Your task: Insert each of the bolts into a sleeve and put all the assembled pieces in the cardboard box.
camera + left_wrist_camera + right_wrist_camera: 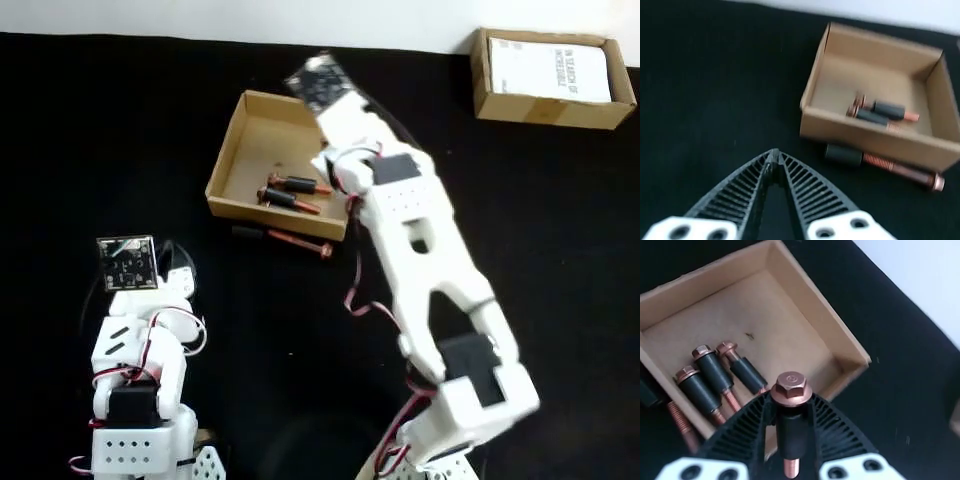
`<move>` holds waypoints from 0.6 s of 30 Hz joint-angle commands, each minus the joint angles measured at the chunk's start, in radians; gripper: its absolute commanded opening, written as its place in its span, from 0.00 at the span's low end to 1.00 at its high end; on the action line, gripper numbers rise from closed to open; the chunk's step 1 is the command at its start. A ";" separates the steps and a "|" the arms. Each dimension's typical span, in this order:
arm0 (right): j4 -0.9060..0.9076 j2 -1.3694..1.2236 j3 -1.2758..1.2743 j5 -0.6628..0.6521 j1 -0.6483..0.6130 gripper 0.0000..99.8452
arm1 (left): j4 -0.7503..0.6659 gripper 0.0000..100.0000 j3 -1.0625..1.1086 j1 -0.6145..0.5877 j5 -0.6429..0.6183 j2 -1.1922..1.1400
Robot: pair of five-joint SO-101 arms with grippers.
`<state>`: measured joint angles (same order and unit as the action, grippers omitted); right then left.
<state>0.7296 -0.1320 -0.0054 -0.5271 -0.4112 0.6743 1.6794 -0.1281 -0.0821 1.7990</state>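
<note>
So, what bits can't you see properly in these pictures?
- High view: the right arm covers the box's right wall.
- Left wrist view: the boxed bolts are blurred, their undersides behind the near wall.
- Right wrist view: the loose bolt's sleeve is cut off by the edge.

Black table [120, 140], matte cloth-like top. Resting directly on it: an open cardboard box [270, 140] near the middle. Just beside that box's near wall, outside it, lying flat: one copper-coloured bolt [300, 241] with its tip at the end of a black sleeve [250, 233], head end pointing away from the sleeve. At the far right corner, well apart: a second cardboard box [545, 110]. Along the near edge: two white arm bases [140, 450].
</note>
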 commanded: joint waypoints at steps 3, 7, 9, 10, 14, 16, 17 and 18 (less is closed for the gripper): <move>-0.025 -0.185 0.246 -0.126 -0.064 0.01 | 0.123 0.01 0.016 0.035 -0.003 0.007; -0.021 -0.278 0.317 -0.164 -0.102 0.01 | 0.123 0.01 0.016 0.036 -0.003 0.007; -0.019 -0.291 0.315 -0.201 -0.117 0.01 | 0.123 0.01 0.016 0.036 -0.003 0.007; -0.018 -0.292 0.303 -0.222 -0.122 0.01 | 0.123 0.01 0.016 0.036 -0.003 0.007; 0.091 -0.289 0.262 -0.241 -0.136 0.10 | 0.123 0.01 0.016 0.036 -0.003 0.007; 0.168 -0.289 0.269 -0.241 -0.139 0.18 | 0.123 0.01 0.016 0.036 -0.003 0.007; 0.200 -0.288 0.280 -0.241 -0.140 0.20 | 0.123 0.01 0.016 0.036 -0.003 0.007; 0.228 -0.288 0.292 -0.239 -0.140 0.20 | 0.123 0.01 0.016 0.036 -0.003 0.007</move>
<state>0.8861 -0.4373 0.2355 -0.7526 -0.5386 0.7956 1.6794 -0.1097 -0.0821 1.7990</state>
